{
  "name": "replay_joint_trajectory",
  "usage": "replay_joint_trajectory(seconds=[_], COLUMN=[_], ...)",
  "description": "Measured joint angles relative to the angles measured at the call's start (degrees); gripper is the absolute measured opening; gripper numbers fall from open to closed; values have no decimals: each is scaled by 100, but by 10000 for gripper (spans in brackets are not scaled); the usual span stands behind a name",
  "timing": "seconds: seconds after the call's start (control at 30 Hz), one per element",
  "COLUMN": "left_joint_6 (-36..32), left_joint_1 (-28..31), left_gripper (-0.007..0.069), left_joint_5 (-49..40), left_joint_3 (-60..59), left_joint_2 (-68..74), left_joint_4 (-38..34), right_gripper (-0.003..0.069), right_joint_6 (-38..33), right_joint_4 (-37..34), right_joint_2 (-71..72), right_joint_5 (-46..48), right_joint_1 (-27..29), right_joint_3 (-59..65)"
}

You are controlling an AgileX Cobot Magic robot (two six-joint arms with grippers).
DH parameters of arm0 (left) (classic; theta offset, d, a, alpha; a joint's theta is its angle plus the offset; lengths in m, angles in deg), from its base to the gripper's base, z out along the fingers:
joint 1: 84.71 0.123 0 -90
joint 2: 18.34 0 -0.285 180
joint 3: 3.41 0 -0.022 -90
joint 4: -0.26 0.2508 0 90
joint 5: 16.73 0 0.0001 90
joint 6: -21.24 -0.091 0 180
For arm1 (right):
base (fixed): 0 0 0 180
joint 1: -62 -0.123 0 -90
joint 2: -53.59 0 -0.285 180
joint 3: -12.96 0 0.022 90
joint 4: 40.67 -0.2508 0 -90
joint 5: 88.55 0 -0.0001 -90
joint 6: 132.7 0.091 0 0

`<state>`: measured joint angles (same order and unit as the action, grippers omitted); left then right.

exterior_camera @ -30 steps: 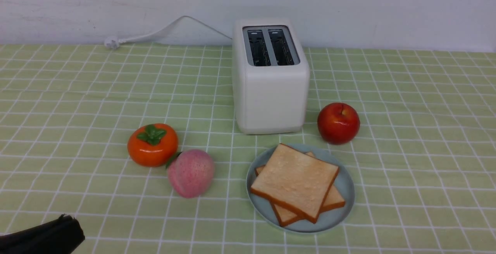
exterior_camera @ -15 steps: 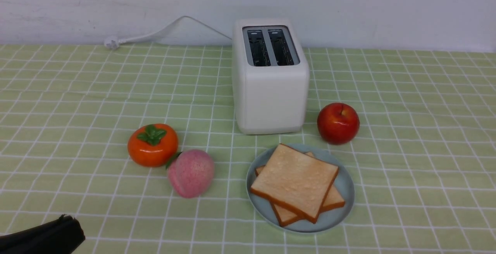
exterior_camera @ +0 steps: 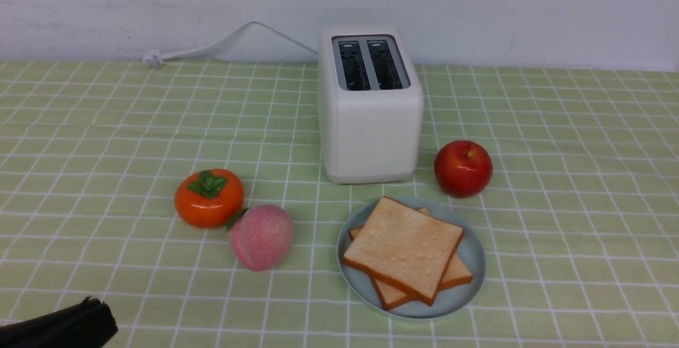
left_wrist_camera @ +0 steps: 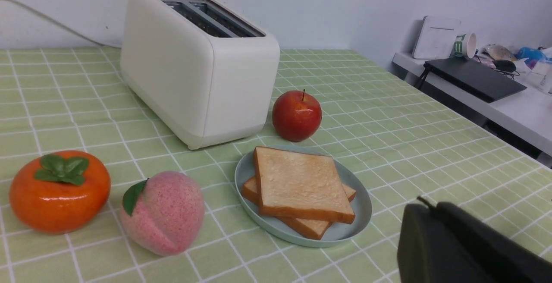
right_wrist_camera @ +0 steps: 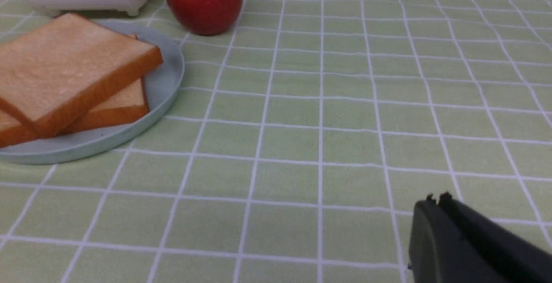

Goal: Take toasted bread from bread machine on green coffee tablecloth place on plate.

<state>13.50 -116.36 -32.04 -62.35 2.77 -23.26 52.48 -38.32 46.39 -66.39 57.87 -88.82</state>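
Two slices of toasted bread (exterior_camera: 404,247) lie stacked and skewed on the pale blue-green plate (exterior_camera: 469,255), just in front of the white bread machine (exterior_camera: 370,125), whose two dark slots stand empty. All rest on the green coffee tablecloth (exterior_camera: 573,178). My left gripper (exterior_camera: 87,301) is shut and empty at the near left corner, far from the plate. In the left wrist view the bread (left_wrist_camera: 297,181) and plate (left_wrist_camera: 360,201) lie beyond the shut left gripper (left_wrist_camera: 424,203). The right gripper (right_wrist_camera: 435,197) is shut and empty, low over the cloth to the right of the plate (right_wrist_camera: 170,76); the front view does not show it.
A red apple (exterior_camera: 463,168) sits right of the toaster, close behind the plate. An orange persimmon (exterior_camera: 209,198) and a pink peach (exterior_camera: 261,236) lie left of the plate. The toaster's white cord (exterior_camera: 212,46) runs along the back wall. A side desk (left_wrist_camera: 496,102) stands beyond the table's right edge.
The left gripper has stayed still at the near left corner. Bread, plate, toaster and fruit have not moved.
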Motion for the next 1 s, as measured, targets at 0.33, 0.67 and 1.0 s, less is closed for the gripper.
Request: replay_joint_trajectory(seconds=[0.33,0.67,1.0], left_joint_6=[0,0,-4], left_joint_1=[0,0,0], left_gripper=[12,22,22], left_joint_5=[3,3,18], left_joint_3=[0,0,0], left_joint_2=[0,0,0], left_joint_4=[0,0,24], right_gripper=[-17,-10,-8], right_joint_6=[0,0,0], right_joint_4=[0,0,0], right_joint_2=[0,0,0], right_joint_5=[0,0,0], right_joint_1=[0,5,5], right_joint_3=[0,0,0])
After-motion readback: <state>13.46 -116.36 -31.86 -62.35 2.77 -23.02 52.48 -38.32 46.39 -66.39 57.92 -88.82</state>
